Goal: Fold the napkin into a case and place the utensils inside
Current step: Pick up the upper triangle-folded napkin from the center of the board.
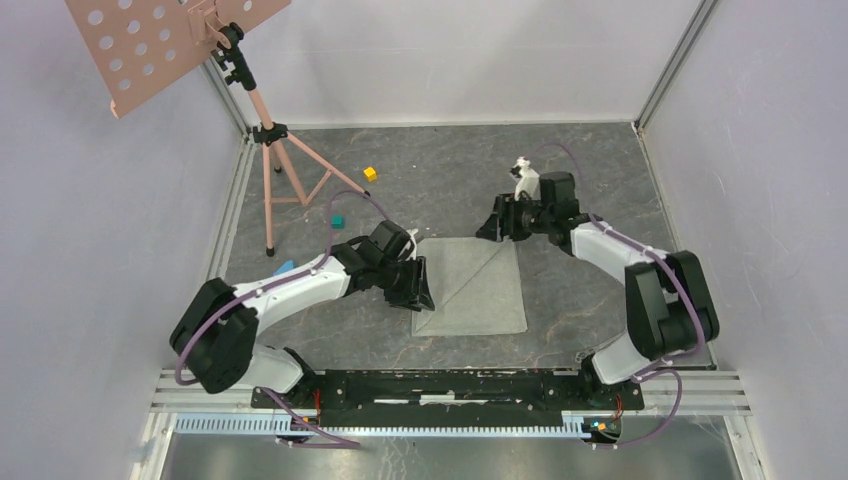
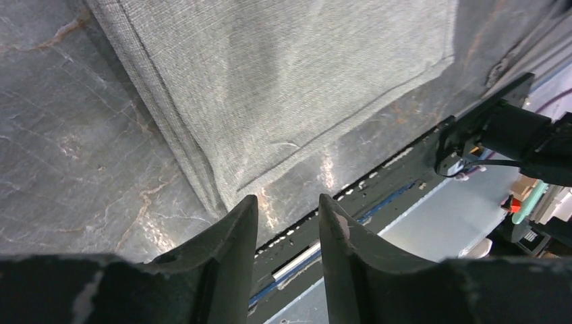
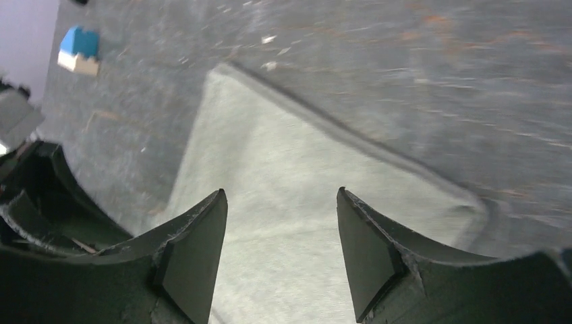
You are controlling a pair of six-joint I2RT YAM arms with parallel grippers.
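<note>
The napkin (image 1: 475,290) is laid flat near the middle of the counter (image 1: 590,190), between the two arms, as a broad, roughly square sheet. A diagonal crease is seen running across it from the far right corner toward the near left. In the left wrist view, doubled layers are shown along one edge, so some folding is judged to have been done. How many layers there are cannot be told. A narrow, long case has not been formed, as the cloth is far too wide for that.

The left claw (image 1: 422,290) is held low at the napkin's left edge, its jaws parted by a narrow gap with nothing between them. The right claw (image 1: 495,228) is poised over the far right corner of the napkin, its jaws set wide and likewise empty, with the cloth seen below them. Whether either claw touches the cloth cannot be told.

No utensils are to be found in any of the views, so nothing has been placed inside. A yellow cube (image 1: 370,173) and a teal cube (image 1: 338,220) are seen on the counter, well apart from the napkin on its far left, near the foot of a pink stand (image 1: 268,130).

The task is therefore judged to be at an early stage. The folds that would narrow the napkin into a case are yet to be made, and the utensils are yet to be brought and slid in.
</note>
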